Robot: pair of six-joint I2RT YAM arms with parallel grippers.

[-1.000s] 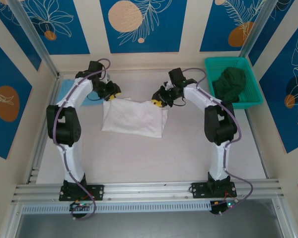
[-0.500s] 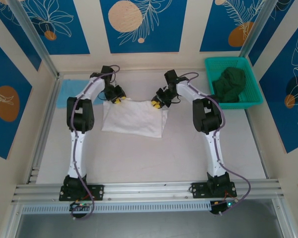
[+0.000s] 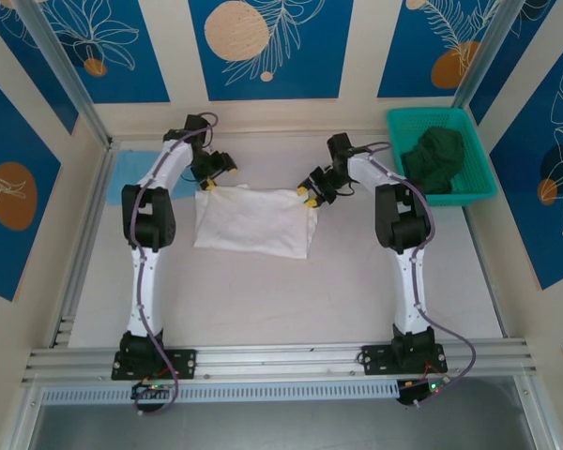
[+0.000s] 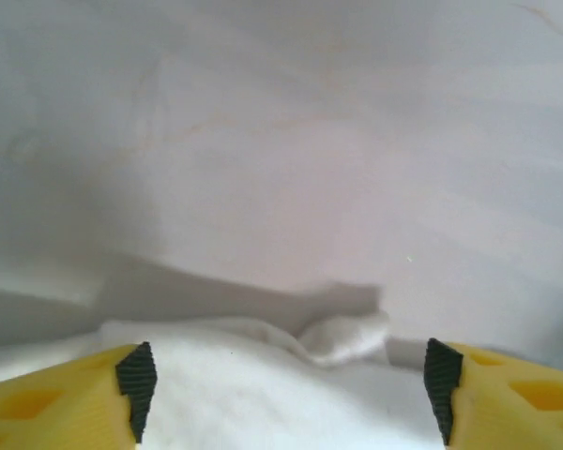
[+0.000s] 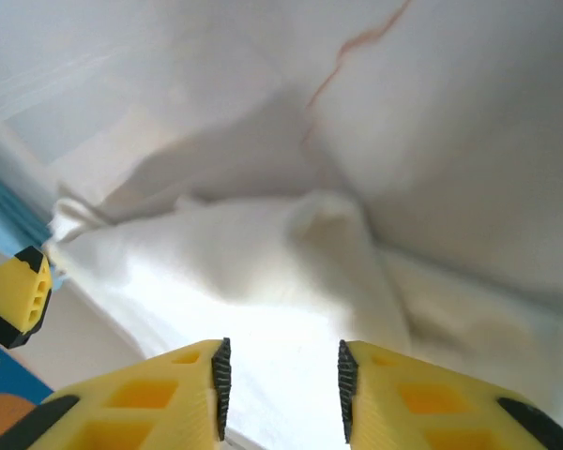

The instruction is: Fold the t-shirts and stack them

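A white t-shirt (image 3: 253,220) lies folded into a rectangle in the middle of the table. My left gripper (image 3: 218,173) hovers at its far left corner, jaws wide open. In the left wrist view the gripper (image 4: 288,394) has white cloth (image 4: 263,375) below it and nothing between its pads. My right gripper (image 3: 310,192) sits at the shirt's far right corner. In the right wrist view the gripper (image 5: 283,384) stands open above the rumpled white cloth (image 5: 263,272). A light-blue t-shirt (image 3: 131,173) lies flat at the far left, partly hidden by the left arm.
A green basket (image 3: 474,150) at the far right holds a dark green cloth (image 3: 433,157). Aluminium rails run along the table's left side (image 3: 84,234) and near edge. Bare table lies in front of the white shirt.
Both grippers have opened and let go of the white shirt's far edge. The right gripper has drifted right. The shirt now lies flatter.
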